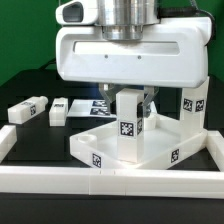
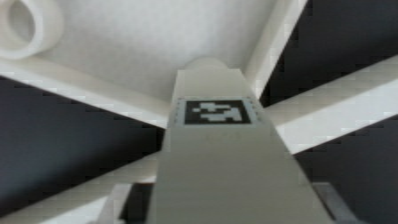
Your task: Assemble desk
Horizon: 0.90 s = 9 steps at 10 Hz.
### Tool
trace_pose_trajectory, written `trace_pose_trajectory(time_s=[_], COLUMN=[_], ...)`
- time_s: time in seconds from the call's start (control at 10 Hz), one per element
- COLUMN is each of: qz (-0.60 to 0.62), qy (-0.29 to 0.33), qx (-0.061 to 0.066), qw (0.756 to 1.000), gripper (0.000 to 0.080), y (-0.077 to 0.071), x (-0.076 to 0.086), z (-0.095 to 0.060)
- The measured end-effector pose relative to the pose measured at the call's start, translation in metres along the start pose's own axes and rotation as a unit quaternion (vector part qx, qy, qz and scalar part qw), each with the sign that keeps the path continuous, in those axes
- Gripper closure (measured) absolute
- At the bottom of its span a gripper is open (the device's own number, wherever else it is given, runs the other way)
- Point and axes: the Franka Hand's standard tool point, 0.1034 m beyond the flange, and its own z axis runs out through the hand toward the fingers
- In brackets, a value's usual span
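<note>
My gripper (image 1: 128,97) is shut on a white square leg (image 1: 127,127) that stands upright, its tag facing the camera. The leg's lower end is down inside the white tabletop (image 1: 168,152), which lies flat with its raised rim up. In the wrist view the held leg (image 2: 222,150) runs away from the camera with its tag toward me, dark fingers (image 2: 150,196) on either side of it. The tabletop's rim (image 2: 107,85) and a round corner socket (image 2: 18,35) lie beyond. Another leg (image 1: 190,108) stands upright at the tabletop's corner on the exterior view's right.
Two loose legs (image 1: 28,108) (image 1: 58,110) lie on the black table at the exterior view's left. A long white border rail (image 1: 110,186) runs along the front. The marker board (image 1: 92,103) lies behind the gripper.
</note>
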Motion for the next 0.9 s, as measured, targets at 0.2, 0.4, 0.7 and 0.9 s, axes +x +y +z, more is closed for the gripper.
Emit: trace_pose_trajectory(time_s=[0.2,0.4,0.7,0.9], qz=[0.111,0.194,0.183,0.134], qy=[-0.001,-0.006,-0.007,-0.007], qx=[0.000,0.002,0.003,0.003], qw=[0.994,0.981,0.983,0.991], gripper=[0.0509,0.0509,0.0508,0.0197], y=[-0.0042,-0.0083,-0.0091,-0.0098], x=[-0.0029,-0.0059,-0.0066,-0.0070], z=[0.0006,0.0011,0.0013,0.0014])
